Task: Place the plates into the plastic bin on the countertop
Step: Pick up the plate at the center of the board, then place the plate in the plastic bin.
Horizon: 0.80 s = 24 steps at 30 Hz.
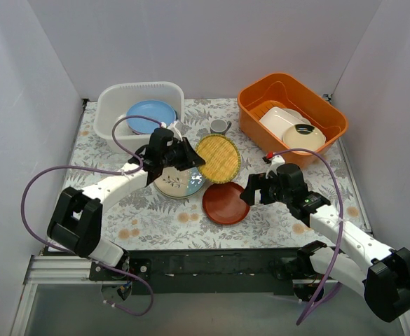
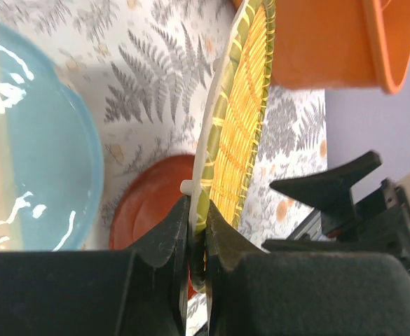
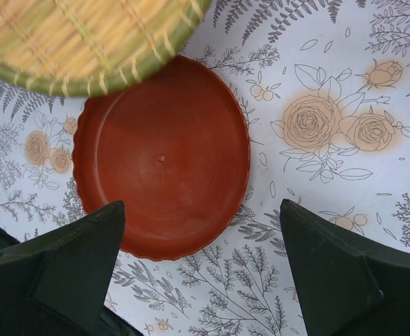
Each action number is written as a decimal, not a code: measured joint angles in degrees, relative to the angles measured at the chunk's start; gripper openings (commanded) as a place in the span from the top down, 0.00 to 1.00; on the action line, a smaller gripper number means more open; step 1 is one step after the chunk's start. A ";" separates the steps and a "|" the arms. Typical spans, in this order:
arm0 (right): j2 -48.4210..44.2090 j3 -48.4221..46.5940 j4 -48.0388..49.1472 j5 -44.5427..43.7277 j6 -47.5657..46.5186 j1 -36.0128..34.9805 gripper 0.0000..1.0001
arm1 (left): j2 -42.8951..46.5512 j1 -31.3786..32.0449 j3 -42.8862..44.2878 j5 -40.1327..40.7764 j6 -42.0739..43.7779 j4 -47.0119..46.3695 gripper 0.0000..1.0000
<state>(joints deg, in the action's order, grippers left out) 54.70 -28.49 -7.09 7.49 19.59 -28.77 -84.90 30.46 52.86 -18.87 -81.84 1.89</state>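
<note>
My left gripper (image 1: 190, 157) is shut on the rim of the yellow woven plate (image 1: 219, 159), holding it tilted above the countertop (image 1: 289, 220); in the left wrist view the plate (image 2: 243, 133) stands on edge between my jaws. The cream-and-light-blue leaf plate (image 1: 179, 184) lies below it and also shows in the left wrist view (image 2: 29, 140). The red-orange plate (image 1: 226, 203) lies on the countertop, also in the right wrist view (image 3: 162, 154). My right gripper (image 1: 249, 190) is open above its right edge. A light blue plate (image 1: 151, 115) lies in the translucent white plastic bin (image 1: 110, 98).
An orange bin (image 1: 257, 105) at the back right holds a white rectangular dish (image 1: 280, 119) and a cream dish. A small grey cup (image 1: 220, 127) stands between the two bins. White walls close in the sides and back.
</note>
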 measured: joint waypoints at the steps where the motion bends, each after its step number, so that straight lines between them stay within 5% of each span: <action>1: 0.02 0.00 0.02 0.33 0.09 0.00 0.02 | -0.24 -1.05 0.94 -0.15 0.22 0.24 1.00; 24: 0.55 0.33 1.49 2.32 0.76 -0.59 0.02 | -7.67 -13.97 16.59 -4.96 1.18 4.15 1.00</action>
<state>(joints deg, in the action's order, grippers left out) 55.24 -28.16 -5.61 9.80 20.36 -29.36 -92.58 16.49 69.45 -23.83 -80.66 6.04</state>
